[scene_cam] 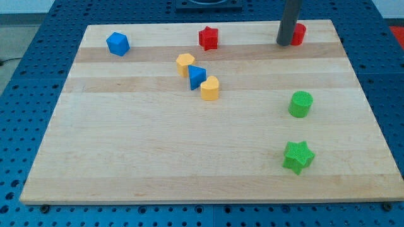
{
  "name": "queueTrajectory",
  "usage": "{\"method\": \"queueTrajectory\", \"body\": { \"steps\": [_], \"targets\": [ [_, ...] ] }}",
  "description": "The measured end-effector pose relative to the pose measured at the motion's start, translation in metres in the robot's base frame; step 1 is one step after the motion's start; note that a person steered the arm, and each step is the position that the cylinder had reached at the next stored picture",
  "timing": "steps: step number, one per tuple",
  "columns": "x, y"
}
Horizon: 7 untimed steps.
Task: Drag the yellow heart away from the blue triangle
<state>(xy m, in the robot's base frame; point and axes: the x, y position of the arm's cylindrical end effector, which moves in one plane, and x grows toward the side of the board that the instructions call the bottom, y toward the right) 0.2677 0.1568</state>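
a pale wooden board with visible grain and lighter and darker planks lies on a blue perforated table studded with rows of holes. the blocks on it look like smooth, matte plastic.

the yellow heart-shaped block sits a little left of the board's centre in the upper half, its rounded lobes facing up. the blue triangular block is just up and to the view's left of it, so close that the two seem to touch, though a thin gap cannot be ruled out. a second yellow block, with faceted sides, lies just beyond the triangle, up and left again, so the three form a short diagonal line.

my tip, the lower end of a straight dark grey rod, rests near the board's top edge on the view's right, touching or just beside a red block that the rod partly hides, so its shape cannot be made out. there are no jaws on this rod, so nothing is spread or pinched. the yellow heart lies well apart from my tip, down and towards the view's left.

elsewhere: a red star-shaped block at top centre, a blue faceted block at top left, a green cylinder and a green star on the right.
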Motion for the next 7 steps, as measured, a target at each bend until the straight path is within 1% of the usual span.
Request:
{"method": "queueTrajectory", "body": {
  "steps": [1, 2, 3, 4, 5, 6, 7],
  "targets": [
    [0.007, -0.041],
    [0.037, -0.071],
    [0.089, -0.095],
    [0.132, -0.120],
    [0.161, -0.182],
    [0.175, -0.254],
    [0.178, -0.250]
  ]
}}
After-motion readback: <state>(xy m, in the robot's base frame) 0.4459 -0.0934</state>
